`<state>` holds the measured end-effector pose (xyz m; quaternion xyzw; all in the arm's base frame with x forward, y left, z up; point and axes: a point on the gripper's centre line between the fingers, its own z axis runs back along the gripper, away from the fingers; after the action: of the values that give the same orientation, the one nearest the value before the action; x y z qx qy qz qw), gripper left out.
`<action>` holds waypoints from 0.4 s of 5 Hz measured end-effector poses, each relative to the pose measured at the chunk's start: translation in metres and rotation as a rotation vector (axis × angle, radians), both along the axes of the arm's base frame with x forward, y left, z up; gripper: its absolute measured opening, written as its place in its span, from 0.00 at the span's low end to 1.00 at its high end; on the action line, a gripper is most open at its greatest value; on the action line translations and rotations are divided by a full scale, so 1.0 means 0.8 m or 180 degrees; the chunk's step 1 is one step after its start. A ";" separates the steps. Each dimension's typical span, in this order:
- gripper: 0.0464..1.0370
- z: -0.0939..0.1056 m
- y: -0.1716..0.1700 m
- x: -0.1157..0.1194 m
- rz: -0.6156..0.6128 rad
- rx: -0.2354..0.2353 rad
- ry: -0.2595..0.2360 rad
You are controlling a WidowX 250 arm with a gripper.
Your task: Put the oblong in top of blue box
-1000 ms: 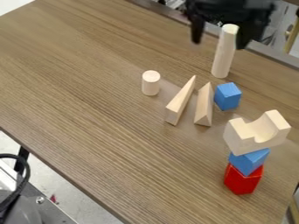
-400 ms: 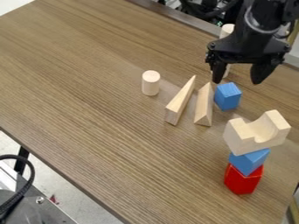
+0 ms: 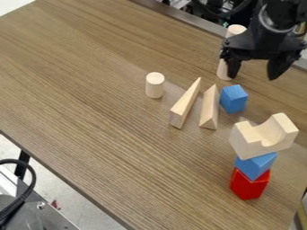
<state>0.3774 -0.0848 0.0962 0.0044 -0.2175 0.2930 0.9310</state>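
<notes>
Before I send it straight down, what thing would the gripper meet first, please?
Probably the blue block standing on the table: it shows just below one fingertip of the open gripper. But depth is unclear, so it may meet the table first.

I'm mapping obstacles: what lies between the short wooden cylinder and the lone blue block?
A slim wooden wedge and, beside it, a triangular wooden block, as the camera view shows.

On table point(image 3: 90, 99): long cylinder point(image 3: 222, 71) at back right; loose cube point(image 3: 234, 99) before it. Right wedge point(image 3: 209, 110) stands just left of cube, left wedge point(image 3: 185, 105) beyond; short cylinder point(image 3: 155, 85) farther left. Front right, stacked: base block point(image 3: 249, 185), middle block point(image 3: 256, 166), notched block point(image 3: 258, 140) topmost.
</notes>
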 end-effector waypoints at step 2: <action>0.96 0.007 0.023 0.030 -0.0002 0.0315 -0.0006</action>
<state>0.4011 -0.0661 0.1022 0.0502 -0.2326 0.2816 0.9296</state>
